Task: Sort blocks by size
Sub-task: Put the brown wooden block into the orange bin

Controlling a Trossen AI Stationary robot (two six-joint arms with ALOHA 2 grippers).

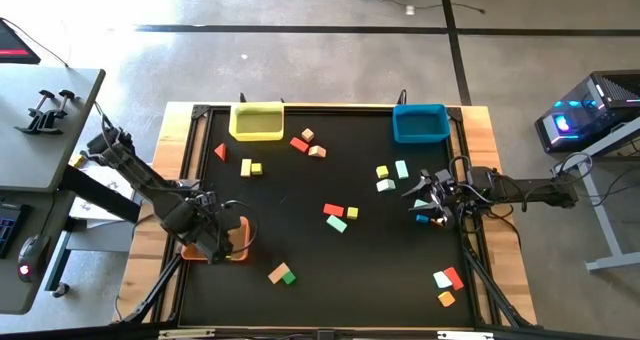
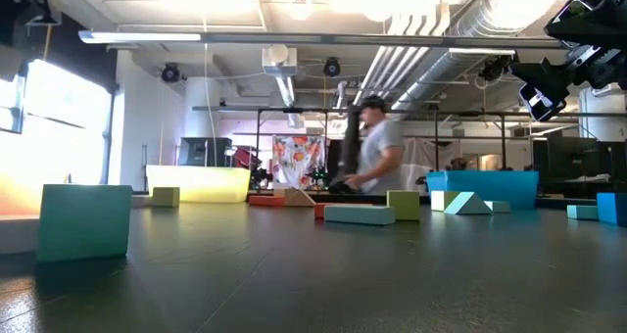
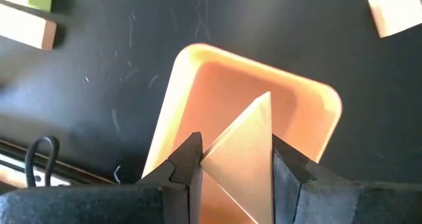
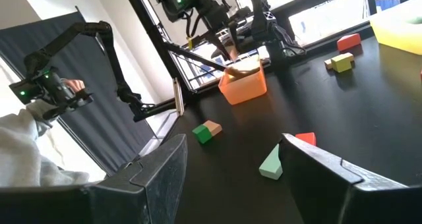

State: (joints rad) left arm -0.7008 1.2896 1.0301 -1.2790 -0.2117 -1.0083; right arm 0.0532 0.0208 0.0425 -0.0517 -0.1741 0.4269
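Observation:
My left gripper point(image 1: 222, 236) is over the orange bin point(image 1: 238, 248) at the table's near left, shut on a tan wedge block point(image 3: 242, 159). My right gripper point(image 1: 430, 206) hovers open and empty above the table's right side; it shows high up in the low view point(image 2: 560, 64). Its wrist view looks across to a mint block point(image 4: 270, 163), a red block point(image 4: 304, 140) and a green and tan pair point(image 4: 208, 130), all lying on the mat. Other blocks lie scattered on the black mat point(image 1: 300, 180). My left gripper pinches the tan wedge by two opposite sides point(image 3: 212, 157) between its two fingers point(image 3: 188, 161). The fingers come from above, pointing down. The wedge's narrow tip point(image 3: 266, 99) points away from the gripper, over the inside of the orange bin point(image 3: 217, 79).
A yellow bin point(image 1: 257, 121) and a blue bin point(image 1: 420, 123) stand at the far edge. Block groups lie at the far middle point(image 1: 307, 143), the right middle point(image 1: 390, 175) and the near right corner point(image 1: 447, 282). A person point(image 2: 377, 147) stands in the room behind.

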